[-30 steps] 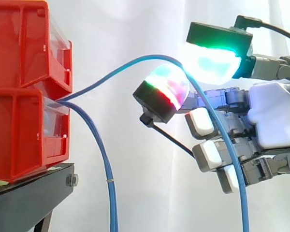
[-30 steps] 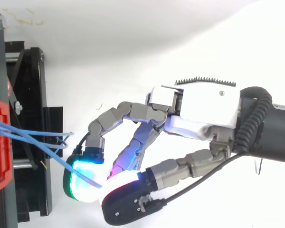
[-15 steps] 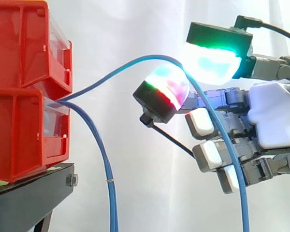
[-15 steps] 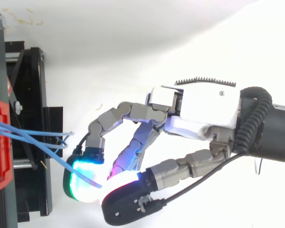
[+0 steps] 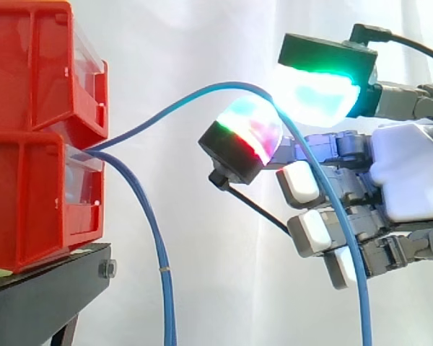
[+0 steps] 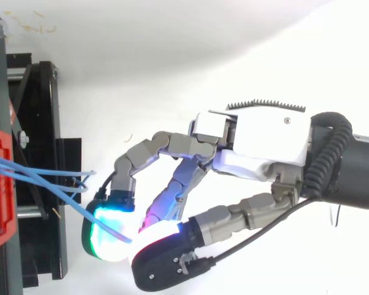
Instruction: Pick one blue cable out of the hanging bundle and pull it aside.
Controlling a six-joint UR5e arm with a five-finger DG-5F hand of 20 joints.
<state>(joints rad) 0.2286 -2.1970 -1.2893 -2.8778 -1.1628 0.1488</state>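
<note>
With the robot hand (image 6: pixel 258 141), pinches one blue cable (image 5: pixel 202 92) between two curled, glowing pads. Holds it arched out from the red bins (image 5: pixel 29 137) — well aside of the second cable (image 5: pixel 156 245), hanging just beside the black stand (image 5: pixel 36 295).

Note the red bins (image 5: pixel 29 144): moulded plastic with a glossy finish, fitted with clear front panels (image 5: pixel 83 180) of smooth plastic. The black stand (image 5: pixel 43 288) beneath them looks like matt painted metal; its bolt (image 5: pixel 107 269) is bare, shiny metal. The blue cable (image 5: pixel 199 92) has a smooth sheath with a slight sheen. On the hand (image 5: pixel 411 173) you see a smooth, glossy white plastic shell and matt grey links. Its fingertip pads (image 5: pixel 314 94) are translucent and smooth, set in matt black housings. The white curtain (image 5: pixel 202 252) is thin, matt cloth in soft folds.
</note>
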